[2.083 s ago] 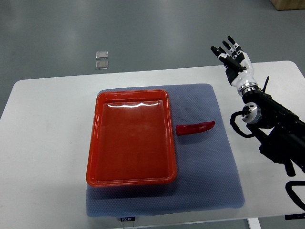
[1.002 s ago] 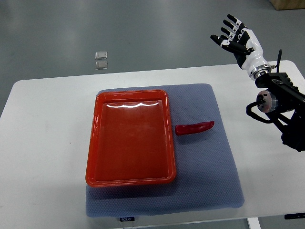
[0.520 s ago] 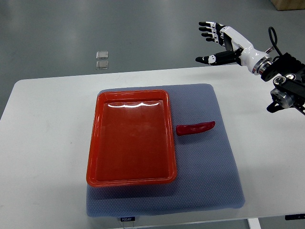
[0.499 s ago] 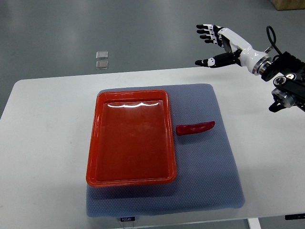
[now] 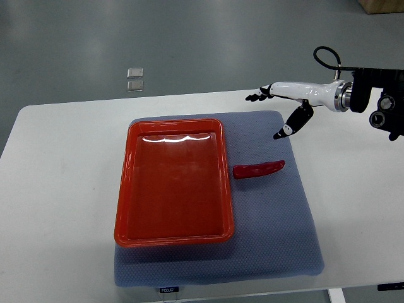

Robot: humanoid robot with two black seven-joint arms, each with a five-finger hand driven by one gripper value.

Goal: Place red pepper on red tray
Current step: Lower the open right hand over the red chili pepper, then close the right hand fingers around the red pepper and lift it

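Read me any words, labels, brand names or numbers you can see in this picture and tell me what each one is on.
Small white tag on the near edge of the blue-grey mat: it carries print, too small and blurred to read.
Dark mark at the table's near right corner: too small to read.
Red tray, red pepper, right hand: no print visible.

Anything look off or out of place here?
Nothing stands out. The tray sits flat and empty on the mat, the pepper lies intact on the mat just right of it, and the right hand is open above the mat's far right corner.
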